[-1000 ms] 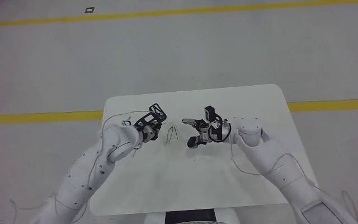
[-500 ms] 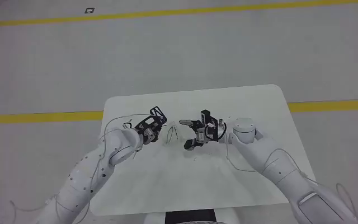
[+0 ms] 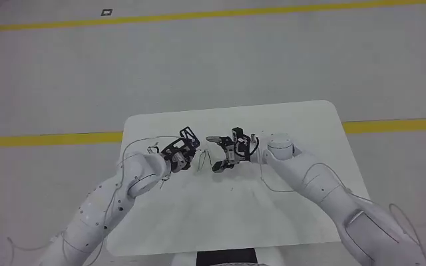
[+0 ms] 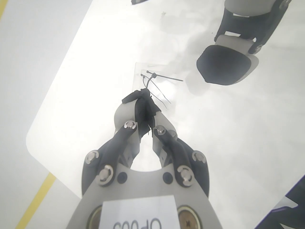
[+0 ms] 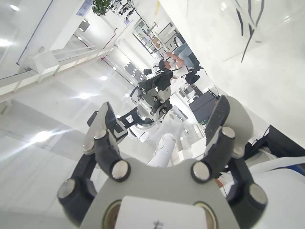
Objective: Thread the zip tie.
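Thin black zip ties [image 3: 204,158] lie crossed on the white table [image 3: 299,126] between my two grippers. In the left wrist view the zip ties [image 4: 155,78] rest on a small clear sheet just past my fingertips. My left gripper [image 3: 185,151] is shut, and its pads [image 4: 143,101] are wrapped in black cloth; I cannot tell whether they touch a tie. My right gripper [image 3: 216,154] stands open just right of the ties, one finger on each side of their tails. The right wrist view shows its fingers spread wide [image 5: 164,107] and the ties [image 5: 247,15] on the table beyond.
The clear sheet [image 4: 140,69] lies flat under the ties. Bare tabletop stretches toward the front edge [image 3: 219,226] and to the right. The floor around the table has yellow lines [image 3: 60,138].
My right gripper has moved left across the table, up to the zip ties, staying open. The left gripper shifted only slightly. The ties have not moved.
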Motion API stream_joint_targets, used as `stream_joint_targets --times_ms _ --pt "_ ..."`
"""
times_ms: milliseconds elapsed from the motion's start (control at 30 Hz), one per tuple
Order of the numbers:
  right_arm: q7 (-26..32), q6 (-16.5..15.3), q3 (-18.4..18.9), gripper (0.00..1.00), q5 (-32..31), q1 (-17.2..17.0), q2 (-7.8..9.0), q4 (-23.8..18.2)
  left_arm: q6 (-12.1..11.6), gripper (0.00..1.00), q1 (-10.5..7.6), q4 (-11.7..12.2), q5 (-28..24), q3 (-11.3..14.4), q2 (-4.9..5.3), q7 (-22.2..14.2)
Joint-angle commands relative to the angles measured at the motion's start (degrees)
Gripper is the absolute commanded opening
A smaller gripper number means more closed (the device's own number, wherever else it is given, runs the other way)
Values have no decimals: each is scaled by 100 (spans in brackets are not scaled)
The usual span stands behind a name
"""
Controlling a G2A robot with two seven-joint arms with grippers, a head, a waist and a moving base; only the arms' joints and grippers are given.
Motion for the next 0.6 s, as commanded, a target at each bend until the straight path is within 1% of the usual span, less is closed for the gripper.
stream_joint_targets --times_ms 0,33,133,267,467,567 --pt "0 0 0 100 -1 0 0 0 0 0 2 0 2 -2 -2 -1" --pt "0 0 0 100 -1 0 0 0 0 0 2 0 2 -2 -2 -1" --pt "-281 0 57 100 -18 -115 -3 -105 0 0 27 45 14 30 -8 158" --pt "-458 0 170 100 77 -203 1 -180 0 0 -8 78 -193 102 15 195" --pt "-679 0 163 100 238 -207 -17 -208 0 0 -188 198 -695 234 113 14" --pt "-700 0 165 100 255 -202 -18 -209 0 0 -297 258 -806 321 168 38"
